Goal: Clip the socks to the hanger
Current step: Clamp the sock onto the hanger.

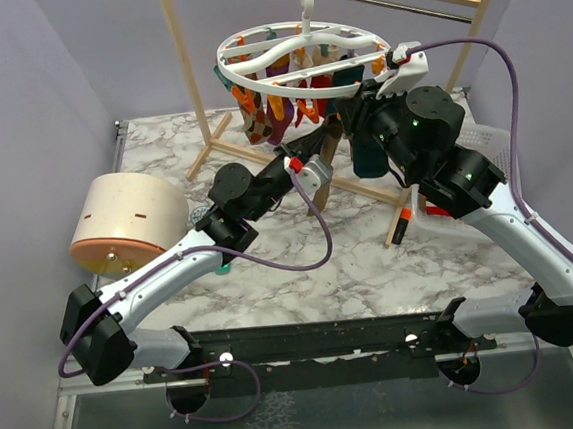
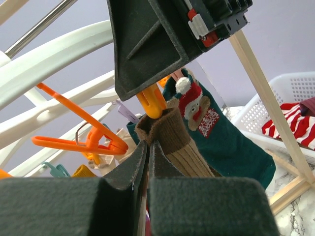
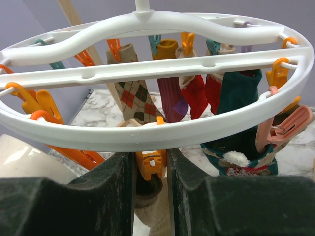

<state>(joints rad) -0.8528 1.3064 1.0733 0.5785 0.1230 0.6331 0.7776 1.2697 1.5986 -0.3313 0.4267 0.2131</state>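
Two arms, the left arm (image 1: 161, 271) and the right arm (image 1: 529, 233), stretch from the near edge of the marble desk (image 1: 371, 267) toward its far middle. The left tool (image 2: 147, 147), pressed together, pinches the cuff of a brown sock (image 2: 184, 150) and holds it up just under an orange clip (image 3: 150, 171). The right tool (image 3: 150, 158), coming in from the right, squeezes that clip between its pads at the near rim of the hanger (image 3: 147, 135).

Just right of the brown sock hangs a dark teal Santa sock (image 2: 231, 142), next to a pink clip (image 3: 280, 128). Farther in under the ring, more socks hang from clips: an argyle sock (image 3: 134, 98), a purple sock (image 3: 173, 96), a red pair (image 3: 197, 96) and a teal sock (image 3: 236, 88).

The hanger, a white ring with cross spokes, hangs by its hook from the wooden rack (image 1: 187, 83) at the far middle of the desk. A round cream tub (image 1: 127, 223) sits on the left, well apart from the rack. At far right a white basket (image 2: 290, 93) holds a red-white striped sock (image 2: 295, 125).
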